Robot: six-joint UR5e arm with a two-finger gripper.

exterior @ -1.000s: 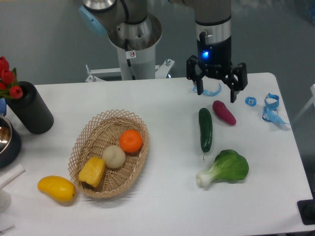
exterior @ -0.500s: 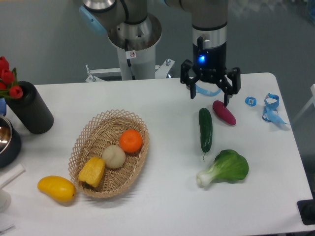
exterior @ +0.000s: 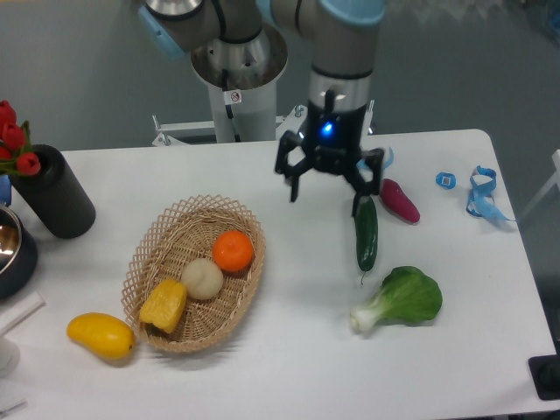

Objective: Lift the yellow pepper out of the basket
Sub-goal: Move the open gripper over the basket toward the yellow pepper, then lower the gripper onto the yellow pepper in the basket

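Across the white desk (exterior: 289, 350), the black two-finger tool (exterior: 325, 188) has swung leftward from the far right side, over the purple eggplant, to a spot between the dark green cucumber (exterior: 366, 230) and the shallow tan woven wicker basket (exterior: 144, 254). Its fingers stand apart and hold nothing. The blocky, lobed yellow pepper (exterior: 164, 305) lies untouched at the basket's near end, beside a pale round fruit and an orange. The approach looks under way, with travel left before any descent.
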